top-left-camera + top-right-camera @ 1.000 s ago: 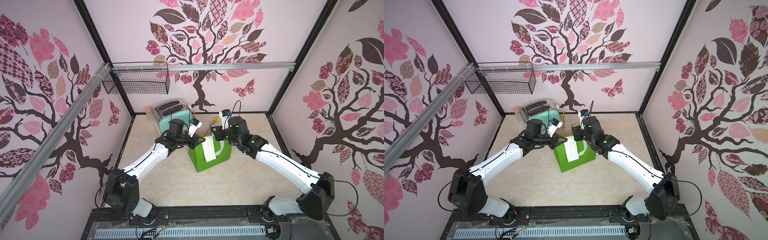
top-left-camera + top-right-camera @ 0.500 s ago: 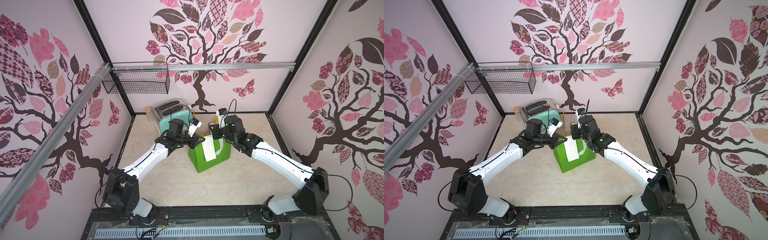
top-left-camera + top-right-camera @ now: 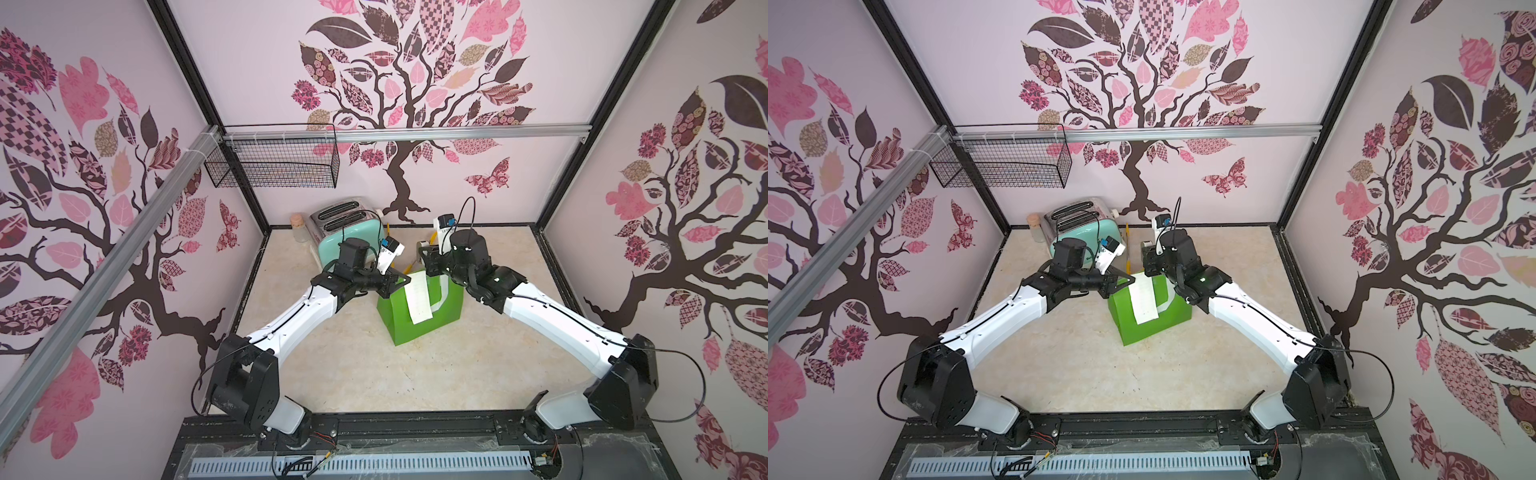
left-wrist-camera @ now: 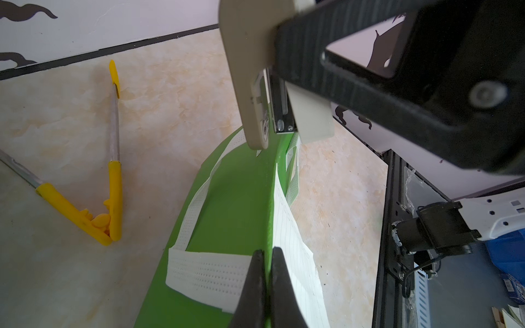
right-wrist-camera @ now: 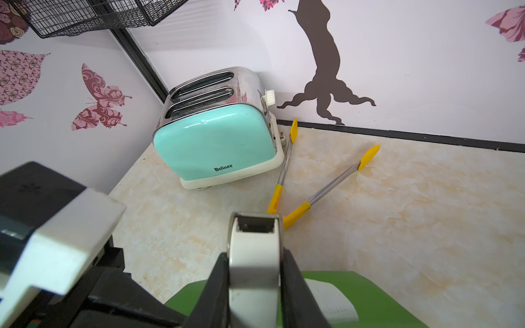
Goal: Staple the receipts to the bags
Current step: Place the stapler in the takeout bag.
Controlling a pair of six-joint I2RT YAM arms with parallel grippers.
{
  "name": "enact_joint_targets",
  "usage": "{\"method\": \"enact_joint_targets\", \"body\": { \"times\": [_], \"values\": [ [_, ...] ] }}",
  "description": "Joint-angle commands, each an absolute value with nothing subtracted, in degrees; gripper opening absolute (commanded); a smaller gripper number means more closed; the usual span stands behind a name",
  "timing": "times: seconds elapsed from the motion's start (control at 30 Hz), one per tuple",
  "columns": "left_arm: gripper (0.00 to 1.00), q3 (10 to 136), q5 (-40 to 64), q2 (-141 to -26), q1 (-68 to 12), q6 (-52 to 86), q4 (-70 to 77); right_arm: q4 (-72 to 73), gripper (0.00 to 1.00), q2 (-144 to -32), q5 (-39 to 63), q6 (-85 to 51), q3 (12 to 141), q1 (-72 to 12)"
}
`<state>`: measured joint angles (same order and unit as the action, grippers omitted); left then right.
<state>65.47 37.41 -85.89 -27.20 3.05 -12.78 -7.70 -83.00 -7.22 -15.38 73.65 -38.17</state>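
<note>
**Left wrist view: left pincer [image 4: 268, 272] clamps receipt [image 4: 295, 250] to bag [image 4: 235, 198]**

Its two black fingertips are pressed together on the green bag's top rim. The upper end of the white receipt is caught against that rim, and the slip hangs down the bag's near face. Further along the same rim, the right pincer [image 5: 254, 284] grips a beige stapler [image 4: 247, 56] between narrowly parted jaws. The stapler's mouth sits over the rim; whether it touches the fabric I cannot tell. A white strap handle [image 4: 204, 272] droops down the bag's far face.

In both top views the bag stands on the table [image 3: 374, 365] between the two arms, roughly mid-table. Yellow tongs [image 5: 298, 198] lie spread open on the table just behind the bag. They are close to a mint-green toaster [image 5: 216, 142] that sits against the back wall. A small jar [image 3: 299, 230] stands beside the toaster, and a black wire basket [image 3: 274, 166] hangs on the wall above it.
</note>
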Motion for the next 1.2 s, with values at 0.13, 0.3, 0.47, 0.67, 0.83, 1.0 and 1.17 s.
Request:
{"method": "enact_joint_targets", "body": {
  "times": [0.13,0.3,0.47,0.67,0.83,1.0,1.17],
  "values": [
    [0.00,67.1,37.5,-87.1,-27.4,3.3,-13.1,-7.7,0.04,-83.0,-7.0,-15.6,72.7,-39.0],
    [0.00,66.8,38.1,-86.7,-27.4,3.5,-11.9,-8.2,0.04,-83.8,-8.2,-14.9,72.1,-39.9],
    [0.00,68.3,37.0,-87.9,-27.4,4.2,-14.1,-7.9,0.04,-83.2,-9.5,-14.4,71.7,-40.9],
    [0.00,68.7,36.8,-88.2,-27.4,5.5,-13.8,-7.3,0.04,-82.5,-11.0,-13.9,70.6,-41.7],
    [0.00,69.1,36.9,-88.5,-27.4,6.9,-13.5,-6.2,0.04,-81.7,-13.7,-13.5,68.8,-42.7],
    [0.00,69.3,37.1,-88.8,-27.4,8.0,-13.1,-4.4,0.05,-80.6,-16.8,-13.0,67.1,-43.6],
    [0.00,69.0,37.2,-88.5,-27.4,8.6,-11.8,-2.3,0.07,-79.1,-17.9,-13.0,64.6,-43.7]
  ]
}}
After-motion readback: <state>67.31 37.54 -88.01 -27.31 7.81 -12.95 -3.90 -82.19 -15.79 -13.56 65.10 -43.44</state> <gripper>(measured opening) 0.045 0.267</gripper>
